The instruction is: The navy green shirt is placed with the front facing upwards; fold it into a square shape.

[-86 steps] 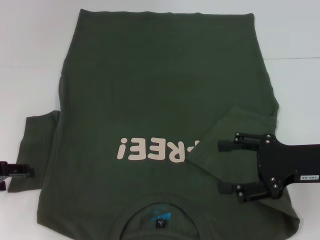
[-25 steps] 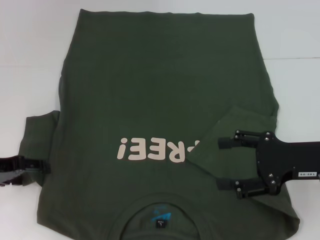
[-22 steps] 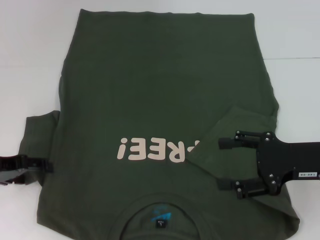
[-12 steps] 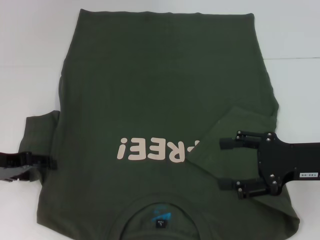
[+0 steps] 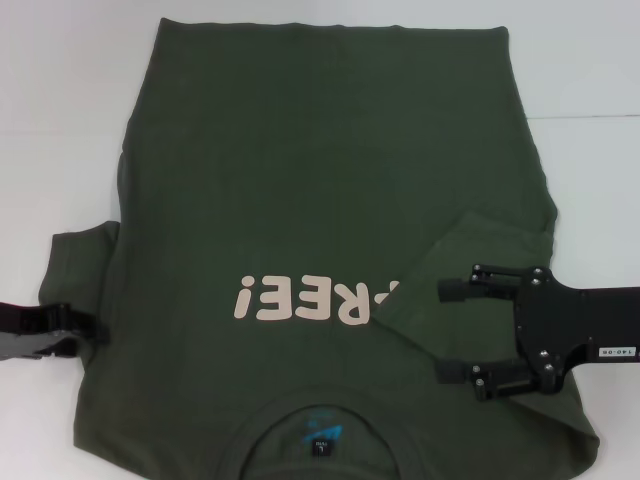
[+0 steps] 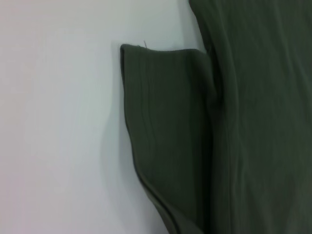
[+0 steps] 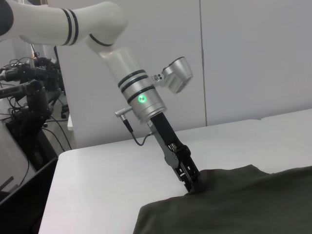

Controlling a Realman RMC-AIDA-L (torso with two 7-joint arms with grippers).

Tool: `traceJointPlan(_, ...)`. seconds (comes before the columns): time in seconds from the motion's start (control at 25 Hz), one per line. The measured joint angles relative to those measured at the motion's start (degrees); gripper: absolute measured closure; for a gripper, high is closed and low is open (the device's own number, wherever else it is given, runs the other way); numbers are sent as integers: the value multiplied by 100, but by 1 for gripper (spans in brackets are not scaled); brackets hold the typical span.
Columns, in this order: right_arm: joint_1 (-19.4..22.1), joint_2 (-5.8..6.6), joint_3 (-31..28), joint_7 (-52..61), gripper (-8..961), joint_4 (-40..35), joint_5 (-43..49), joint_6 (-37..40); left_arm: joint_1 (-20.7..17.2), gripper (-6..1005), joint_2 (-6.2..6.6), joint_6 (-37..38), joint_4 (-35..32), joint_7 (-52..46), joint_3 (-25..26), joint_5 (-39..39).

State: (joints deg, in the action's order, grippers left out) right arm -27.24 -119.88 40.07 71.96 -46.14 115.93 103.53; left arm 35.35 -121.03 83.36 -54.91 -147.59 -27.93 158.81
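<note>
The navy green shirt (image 5: 320, 180) lies face up on the white table, its pale lettering (image 5: 310, 300) and blue-marked neck label (image 5: 320, 437) towards me. Its right sleeve (image 5: 480, 250) is folded inward over the chest. My right gripper (image 5: 440, 331) hovers open over that folded sleeve, nothing between its fingers. The left sleeve (image 5: 75, 275) sticks outward, its near corner pushed in; the left wrist view shows this sleeve (image 6: 165, 126) from close above. My left gripper (image 5: 95, 325) is at the sleeve's outer hem. In the right wrist view the left gripper (image 7: 196, 186) touches down on the shirt's edge (image 7: 234, 200).
The white table (image 5: 60, 120) surrounds the shirt on the left, far and right sides. In the right wrist view, equipment and cables (image 7: 29, 97) stand beyond the table's edge.
My left gripper has come in from the left edge onto the left sleeve's hem, then eased back slightly. The sleeve's near corner has been pushed inward; the right gripper and the rest of the shirt have stayed where they were.
</note>
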Motion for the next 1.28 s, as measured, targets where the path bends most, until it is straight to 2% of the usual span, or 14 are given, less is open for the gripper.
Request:
traceJointPlan(0.04,0,0,0,0,39,0,0,8,6,221,0,-20,11,0,-8,2)
traceJointPlan(0.6,18,9,-2,41,41,0,-20,37,25,827,-4,-80,14,27,-153,19)
traceJointPlan(1.28,-15,0,0,55,41,0,-36,35,6,924,-37,-153,-169,143,-511,17)
